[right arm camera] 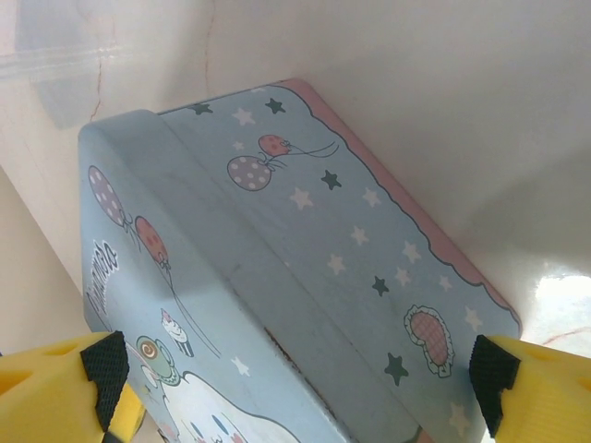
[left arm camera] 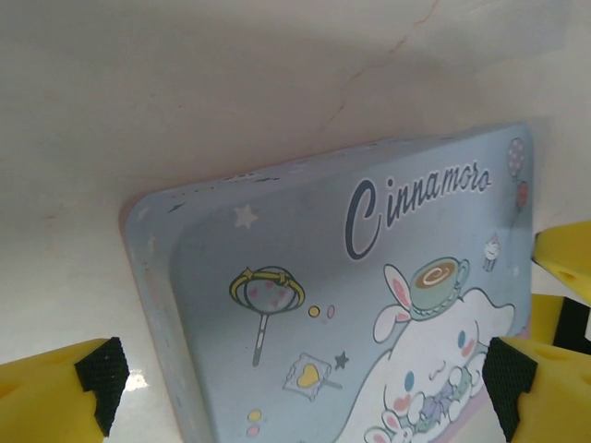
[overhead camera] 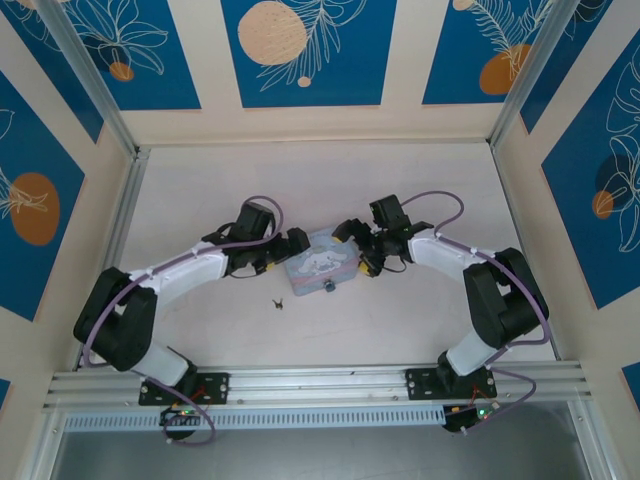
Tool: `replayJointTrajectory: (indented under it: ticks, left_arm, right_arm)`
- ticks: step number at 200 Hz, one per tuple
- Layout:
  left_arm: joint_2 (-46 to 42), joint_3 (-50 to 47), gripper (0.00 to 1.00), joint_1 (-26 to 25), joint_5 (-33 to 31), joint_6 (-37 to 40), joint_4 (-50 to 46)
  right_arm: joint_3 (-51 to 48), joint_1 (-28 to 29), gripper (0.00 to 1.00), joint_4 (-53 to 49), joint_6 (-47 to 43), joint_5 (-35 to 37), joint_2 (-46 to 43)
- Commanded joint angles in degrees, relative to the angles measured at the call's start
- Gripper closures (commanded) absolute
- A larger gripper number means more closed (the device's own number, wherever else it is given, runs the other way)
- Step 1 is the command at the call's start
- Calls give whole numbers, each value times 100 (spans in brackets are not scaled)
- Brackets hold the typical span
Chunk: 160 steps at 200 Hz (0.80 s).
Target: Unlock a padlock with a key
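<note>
1. Two grippers, left gripper (overhead camera: 297,243) and right gripper (overhead camera: 350,232), jaws spread wide over the blue tin (overhead camera: 318,262).
2. Key (overhead camera: 279,301) sits untouched on the table (overhead camera: 400,320), and the padlock (overhead camera: 329,287) is at the tin's near edge. Basically everything's left, I reckon.

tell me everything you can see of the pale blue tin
The pale blue tin is a rectangular box with rounded corners, apparently painted metal, lid seemingly shut. Its top shows a white cartoon bunny, a teacup, a wand and "Cinnamoro" lettering; its side has balloons, stars and a pink scalloped border. It lies flat and skewed on the table, between the open left end effector and right end effector; contact is unclear.
</note>
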Motion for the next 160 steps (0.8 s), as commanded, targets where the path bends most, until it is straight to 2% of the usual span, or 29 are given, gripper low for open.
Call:
replayJointTrajectory:
  ticks: [1,43,96,160]
  left_arm:
    - [239,203,0,-48,212,-165,438]
    - [777,757,0,-50,209,-80,700]
    - [1569,1538,0,-48,200,25,778]
    - [1884,1676,0,-17,19,50,797]
  right_arm:
    - [-51,61,3,102,273,-6,-153]
    - [-22,-42,2,96,511,116,-135]
    - [-18,-334,2,549,1019,105,16]
    - [213,-537,2,972,1391,-190,471]
